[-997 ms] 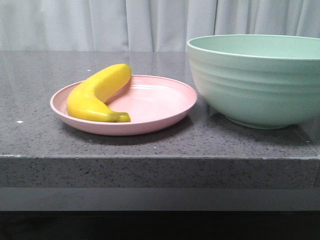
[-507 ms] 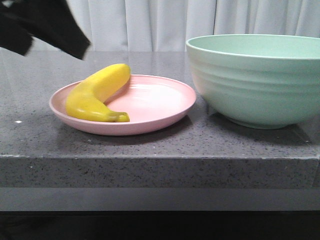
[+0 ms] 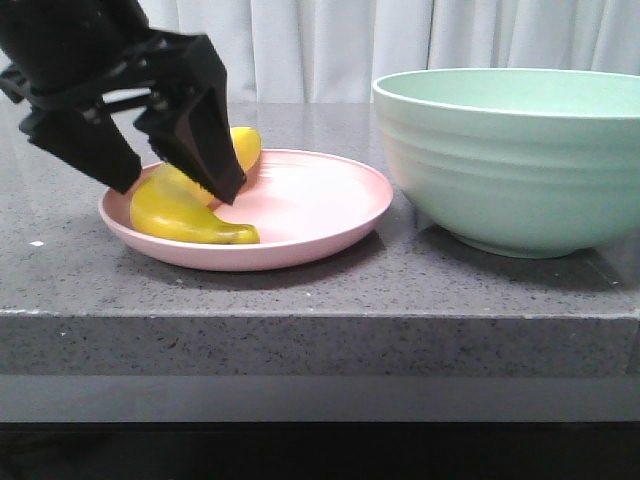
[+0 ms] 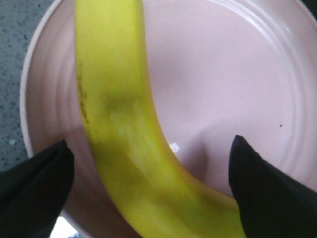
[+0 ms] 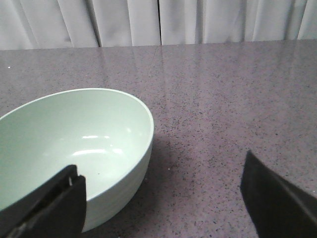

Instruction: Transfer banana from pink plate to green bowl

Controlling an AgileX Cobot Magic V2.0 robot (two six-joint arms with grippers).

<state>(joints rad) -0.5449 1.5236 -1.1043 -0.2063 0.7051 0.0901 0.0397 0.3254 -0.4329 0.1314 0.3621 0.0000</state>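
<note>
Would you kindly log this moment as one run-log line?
phase: reach | left gripper: open, straddling banana | banana: on pink plate | green bowl: empty

Speckled grey stone counter (image 3: 300,340) before pale pleated curtains (image 3: 330,45), soft even light

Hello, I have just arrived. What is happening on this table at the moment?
The left gripper is open and down over the banana, one finger on each side of it, not closed yet. The banana lies on the pink plate. The green bowl stands beside the plate, and nothing shows in the part of it that can be seen. The right gripper is open near the bowl and holds nothing.
</note>
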